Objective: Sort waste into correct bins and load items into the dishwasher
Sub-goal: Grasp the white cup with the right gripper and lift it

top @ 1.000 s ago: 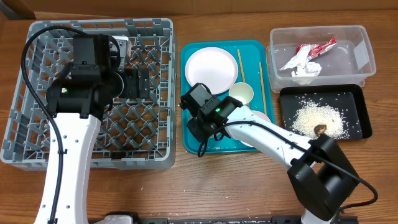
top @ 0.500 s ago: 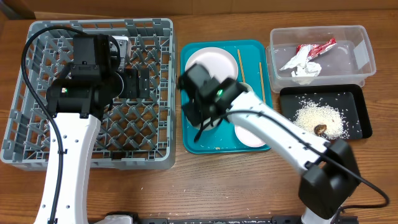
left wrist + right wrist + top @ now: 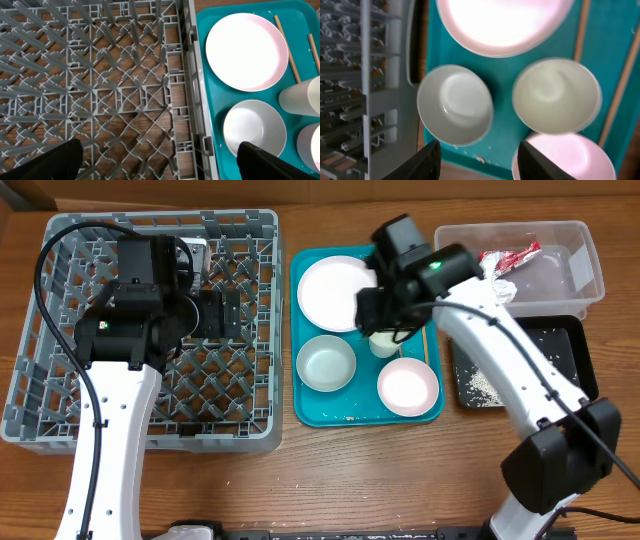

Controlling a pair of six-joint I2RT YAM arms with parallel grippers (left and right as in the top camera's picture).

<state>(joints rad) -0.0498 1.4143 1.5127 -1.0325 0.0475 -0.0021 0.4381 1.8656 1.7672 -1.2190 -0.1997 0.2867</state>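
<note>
The grey dish rack (image 3: 60,395) stands at the left. My left gripper (image 3: 216,315) hangs open and empty over its lattice floor (image 3: 125,90), fingers wide (image 3: 160,165). The teal tray holds the plate (image 3: 335,292), a white bowl (image 3: 326,364), a pinkish bowl (image 3: 407,387) and the cup (image 3: 383,343). My right gripper (image 3: 392,315) is open and empty above the cup. In the right wrist view its fingers (image 3: 480,162) frame the bowl (image 3: 455,105) and the cup (image 3: 556,95). Two chopsticks (image 3: 286,47) lie at the tray's right. The brown lump is hidden by my right arm.
The clear tub (image 3: 570,240) at the back right holds the red-and-white wrapper (image 3: 510,255) and the napkin (image 3: 500,288). The black tray (image 3: 580,365) in front of it holds rice (image 3: 478,380). A few rice grains lie on the teal tray (image 3: 345,416).
My right arm rose from the tray's front left and swung back and right to above the cup, uncovering the white bowl. The left arm has not moved.
</note>
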